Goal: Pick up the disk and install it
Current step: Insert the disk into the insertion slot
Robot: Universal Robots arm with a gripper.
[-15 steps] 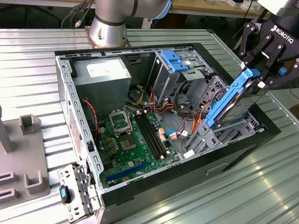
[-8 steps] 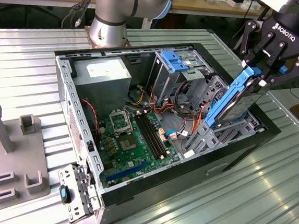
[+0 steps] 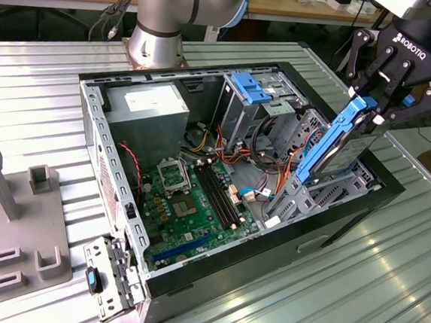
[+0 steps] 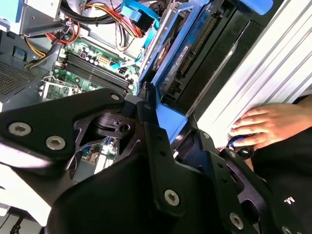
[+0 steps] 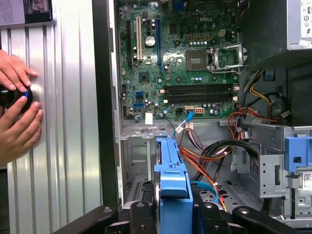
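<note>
Currently the gripper [image 3: 373,107] is clamping the disk [image 3: 336,151] by its upper blue-railed end, tilting it over the bay [image 3: 303,198] at the exterior view's right. It is probably feeling stiff, weighty and shock-sensitive.

Open computer case [image 3: 229,266] on ribbed table [image 3: 338,308]; motherboard [image 3: 196,205] inside.

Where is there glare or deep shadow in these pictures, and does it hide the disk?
Exterior view: the ribbed table shines softly; the disk, clamped in the gripper, is evenly lit. Second wrist view: the table is washed out almost white, and the gripper's black body is dark. First wrist view: the motherboard is evenly lit, and the disk shows plainly.
</note>
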